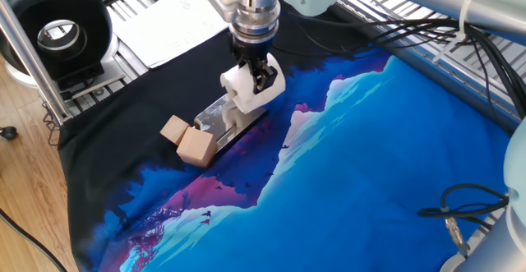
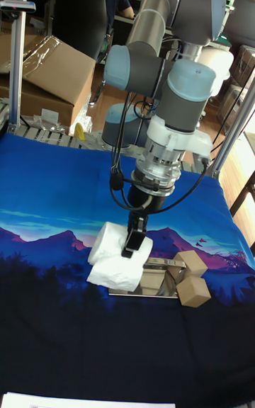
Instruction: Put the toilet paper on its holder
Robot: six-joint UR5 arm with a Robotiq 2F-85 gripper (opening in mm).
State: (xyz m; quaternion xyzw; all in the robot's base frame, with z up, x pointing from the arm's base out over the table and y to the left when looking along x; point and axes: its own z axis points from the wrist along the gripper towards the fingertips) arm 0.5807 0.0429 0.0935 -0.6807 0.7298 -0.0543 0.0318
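My gripper [image 1: 257, 75] [image 2: 134, 238] is shut on the toilet paper [image 1: 246, 89] [image 2: 113, 256], a small white roll with a loose sheet hanging from it. It holds the roll just above the far end of the holder [image 1: 215, 117] [image 2: 156, 279], a shiny silver plate lying on the dark cloth. Two light-tan wooden cubes [image 1: 187, 139] [image 2: 190, 277] sit at the holder's other end. The roll hides part of the plate, but the flat metal bar is plain to see.
A black round spool [image 1: 56, 25] stands at the back left by a metal post [image 1: 25, 50]. White printed sheets [image 1: 168, 21] lie behind the arm. Black cables [image 1: 427, 34] run along the right. A blue and black mountain-print cloth [image 1: 362, 165] covers the table.
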